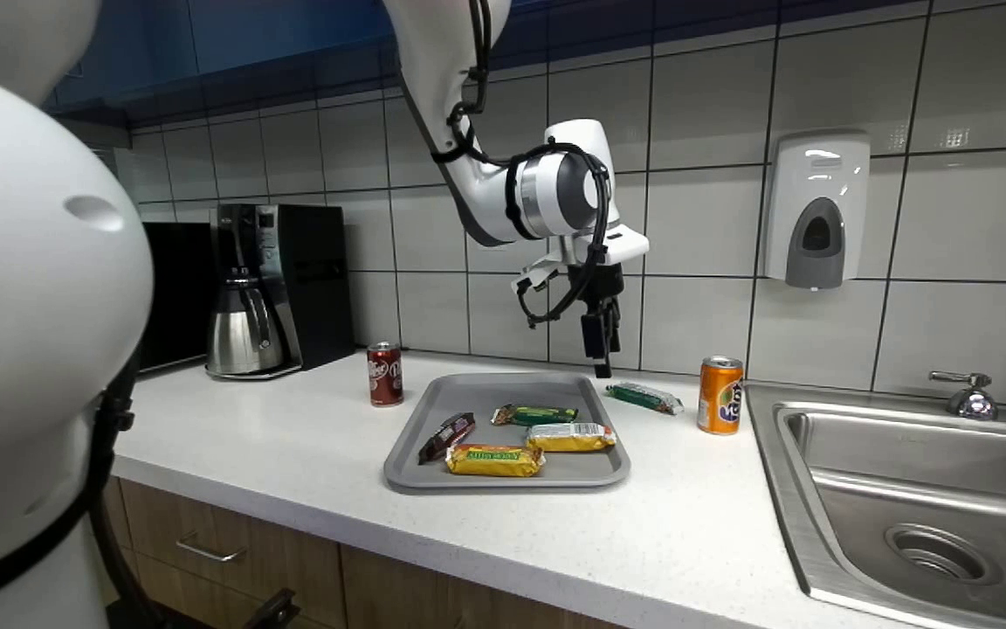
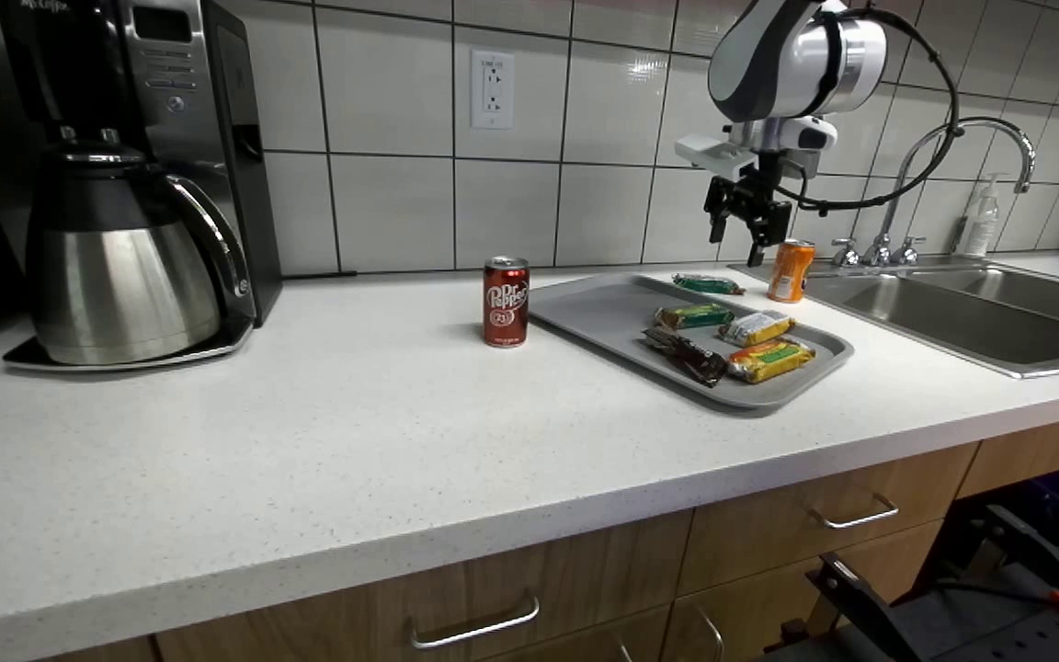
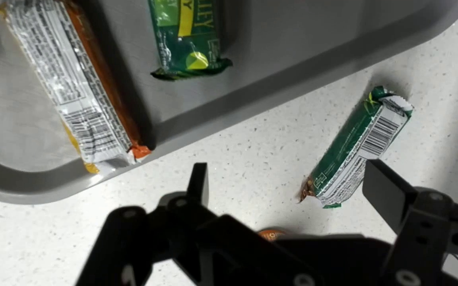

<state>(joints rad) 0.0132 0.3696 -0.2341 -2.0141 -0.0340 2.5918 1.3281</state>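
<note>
Gripper (image 3: 288, 184) hanging over counter (image 3: 249, 147) near green granola bar (image 3: 350, 157), fingers (image 3: 384, 194) standing wide apart, holding nothing. Bar lying on counter just beside gray tray (image 1: 477, 395), near Fanta can (image 1: 720, 397). Two yellow-wrapped bars (image 1: 494, 460), brown-wrapped bar (image 1: 446, 437) and second green bar (image 1: 538, 416) resting on tray. Dr Pepper can (image 1: 385, 376) standing on tray's opposite side.

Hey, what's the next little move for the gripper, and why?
Probably nudge the gripper sideways to centre the green bar outside the tray between its fingers: they stand open, holding nothing, and in the wrist view that bar lies off-centre, nearer one finger than the other.
</note>
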